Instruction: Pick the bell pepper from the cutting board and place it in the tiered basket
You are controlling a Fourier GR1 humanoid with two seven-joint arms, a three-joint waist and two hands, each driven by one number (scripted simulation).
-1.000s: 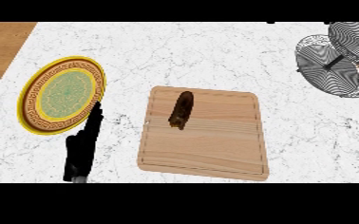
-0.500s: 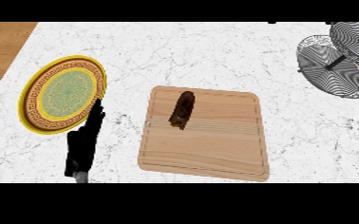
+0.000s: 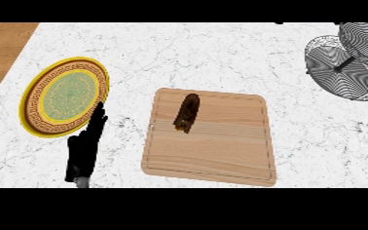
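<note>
Pepper lying on cutting board, untouched. My left hand on desk beside plate, fingers straight, holding nothing. Basket far right.

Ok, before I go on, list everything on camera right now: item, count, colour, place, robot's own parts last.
Cutting board: one, light wood, centre of the counter.
Bell pepper: one, dark brown, lying on the board's upper left part.
Plate: one, yellow rim, brown patterned band, green centre, left of the board.
Tiered basket: one, grey wire, far right, cut off by the view's edge.
Counter: one, white marbled; a strip of brown wood at the top left corner.
Left hand: one, black, fingers straight, between plate and board, touching neither item.
Right hand: not in view.
</note>
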